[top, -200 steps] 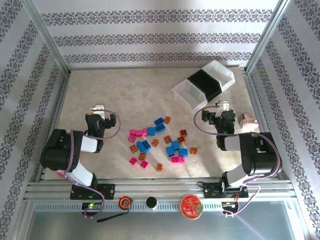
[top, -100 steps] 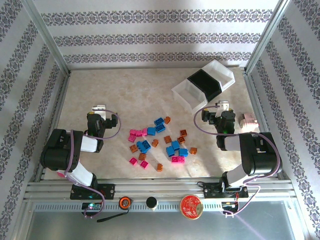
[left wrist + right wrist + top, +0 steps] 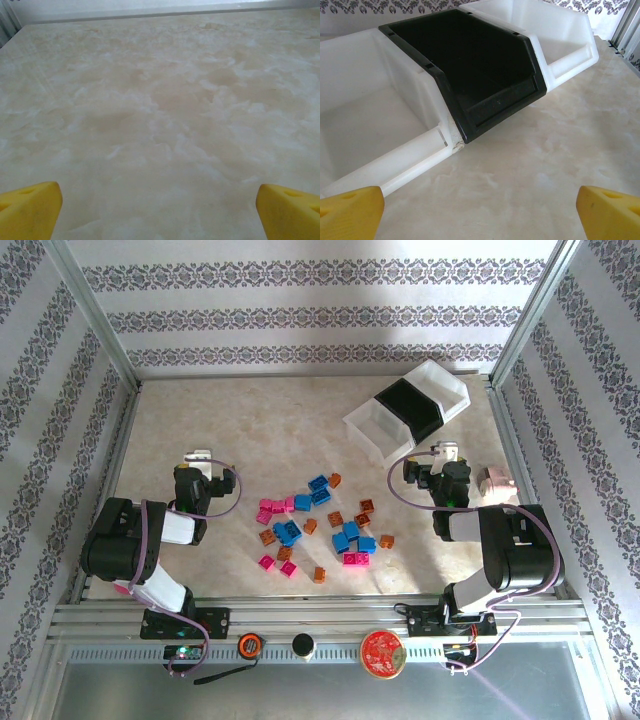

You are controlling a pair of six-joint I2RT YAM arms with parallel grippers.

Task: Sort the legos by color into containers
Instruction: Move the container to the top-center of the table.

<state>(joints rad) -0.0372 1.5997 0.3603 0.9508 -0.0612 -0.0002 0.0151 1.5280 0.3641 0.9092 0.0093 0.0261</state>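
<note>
Since one second ago almost nothing has moved: the left gripper [image 3: 200, 454] has shifted very slightly to the right, and all the other things lie as before.

The marbled beige table [image 3: 200, 410] carries everything. The left arm [image 3: 130, 540] is folded at the near left, and the right arm [image 3: 510, 550] is folded at the near right. The left gripper is released and holds nothing; in its wrist view the two yellow fingertips [image 3: 30, 210] stand wide apart over bare table. The right gripper [image 3: 445, 452] is also spread wide and holds nothing, and it points at the containers [image 3: 410, 410].

The containers stand at the far right of the table, side by side in a slanted row, touching each other. The black tray [image 3: 470, 65] is between the two white trays.

The legos [image 3: 318, 520] lie scattered on the table in the near middle, between the two arms and well apart from the containers. Pink, blue and orange-brown bricks are mixed together.

A pale pink lump [image 3: 493, 478] lies just beside the right gripper, on its right side.
</note>
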